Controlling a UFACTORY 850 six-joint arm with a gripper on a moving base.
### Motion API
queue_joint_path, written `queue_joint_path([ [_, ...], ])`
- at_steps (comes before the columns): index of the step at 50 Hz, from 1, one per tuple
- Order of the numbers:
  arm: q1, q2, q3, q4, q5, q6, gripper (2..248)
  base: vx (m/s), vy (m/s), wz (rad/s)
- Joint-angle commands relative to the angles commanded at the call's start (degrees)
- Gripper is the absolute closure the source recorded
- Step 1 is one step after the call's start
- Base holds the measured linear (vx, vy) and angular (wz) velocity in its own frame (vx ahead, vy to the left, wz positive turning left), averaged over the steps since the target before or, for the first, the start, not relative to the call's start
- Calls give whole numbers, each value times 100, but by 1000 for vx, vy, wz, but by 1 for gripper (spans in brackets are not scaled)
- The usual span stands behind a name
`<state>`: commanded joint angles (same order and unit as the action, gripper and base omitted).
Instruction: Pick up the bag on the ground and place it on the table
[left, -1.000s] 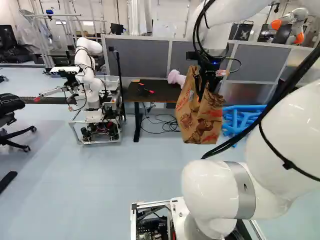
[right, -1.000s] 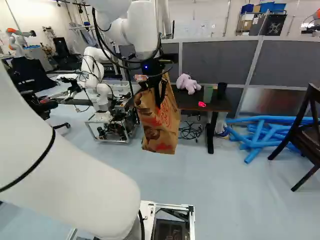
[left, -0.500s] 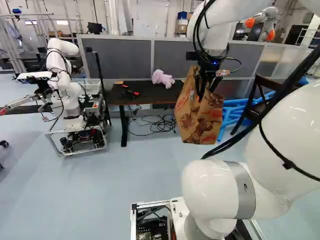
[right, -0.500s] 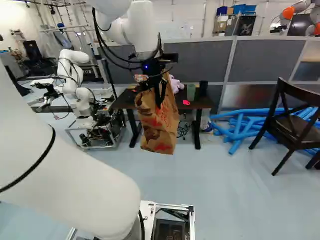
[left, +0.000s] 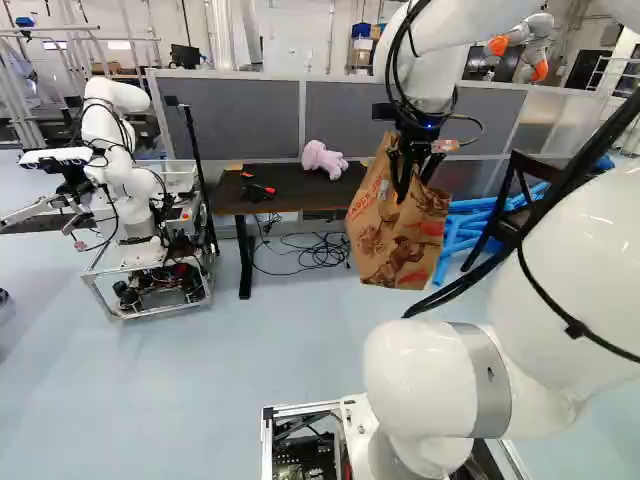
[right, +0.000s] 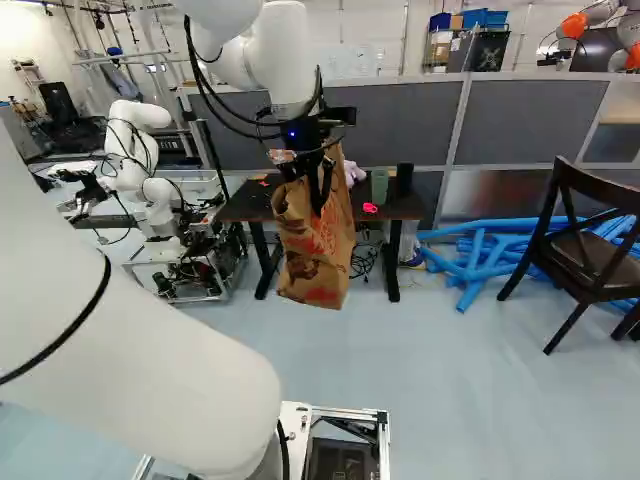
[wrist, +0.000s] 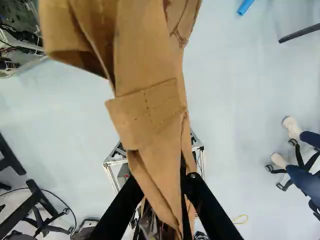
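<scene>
My gripper (left: 408, 165) is up in the air in the left base view, shut on the top of the brown paper bag (left: 395, 240). The bag hangs open and slightly tilted, clear of the floor. In the wrist view the gripper (wrist: 161, 182) has the folded brown paper of the bag (wrist: 150, 115) between its two fingers. The dark table (left: 310, 190) stands beyond the bag. In the right base view the bag (right: 315, 250) covers the middle of the table (right: 245, 207).
On the table are a pink plush toy (left: 324, 159), a red-and-black tool (left: 262, 188), a green cup (right: 380, 184) and a black cup (right: 404, 179). Another robot (left: 125, 200) stands left of the table. Blue tubes (right: 480, 255) and a dark chair (right: 585, 240) are to the right.
The base has turned to the right, mostly in the earlier half second, so the scene has shifted left in both base views. The bag, still held, has swung slightly leftward under the gripper.
</scene>
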<state>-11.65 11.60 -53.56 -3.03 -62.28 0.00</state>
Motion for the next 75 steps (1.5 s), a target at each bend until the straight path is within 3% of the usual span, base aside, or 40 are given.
queue_joint_path([
  [75, 0, 0, 0, 0, 0, 0, 224, 76, -21, -1],
])
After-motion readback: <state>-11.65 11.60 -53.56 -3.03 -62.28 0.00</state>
